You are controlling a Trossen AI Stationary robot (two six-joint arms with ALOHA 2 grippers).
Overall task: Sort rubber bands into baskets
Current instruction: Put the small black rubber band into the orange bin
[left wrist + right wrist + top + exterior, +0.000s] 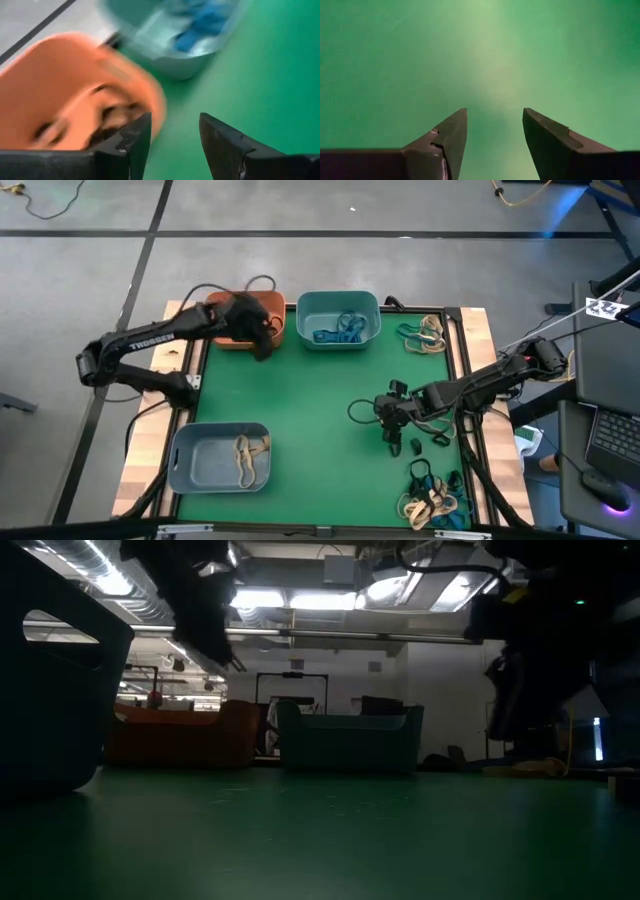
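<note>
Two end effectors (172, 137) (492, 135) gape empty; thin blue rubber bands (338, 328) tangle in the teal basket (303, 315).

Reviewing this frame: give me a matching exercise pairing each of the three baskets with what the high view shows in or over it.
Things:
1. orange basket
2. teal basket
3. grey-blue basket

What shows there:
A. tan rubber bands inside
B. blue rubber bands inside
C. the left gripper over it, jaws open

Pairs: 1-C, 2-B, 3-A. The blue rubber bands lie in the teal one, the tan rubber bands in the grey-blue one, and the left gripper hangs at the orange one's edge.
</note>
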